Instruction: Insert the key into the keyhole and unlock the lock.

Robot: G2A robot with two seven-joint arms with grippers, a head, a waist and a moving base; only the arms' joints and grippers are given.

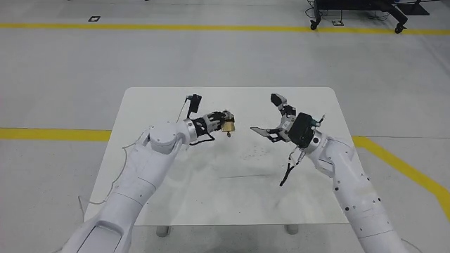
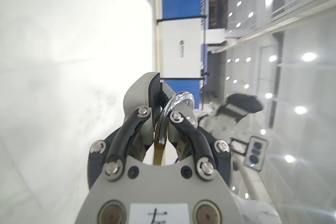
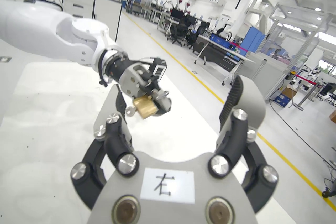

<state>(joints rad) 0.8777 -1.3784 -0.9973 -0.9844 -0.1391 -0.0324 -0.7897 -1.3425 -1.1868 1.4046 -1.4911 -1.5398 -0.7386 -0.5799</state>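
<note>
Left gripper [image 2: 160,87]: my fingers clamped on padlock [image 2: 158,154], brass body, bright steel shackle, silver key [image 3: 130,111] projecting from its end. Right gripper [image 3: 178,93]: my jaws spread wide, empty, facing padlock, well apart from it.

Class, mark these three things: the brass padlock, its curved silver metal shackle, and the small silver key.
The brass padlock [image 3: 145,107]: right wrist view, flat side of body.
The curved silver metal shackle [image 2: 181,95]: left wrist view, crest of bend.
The small silver key [image 3: 129,111]: right wrist view, round head.
</note>
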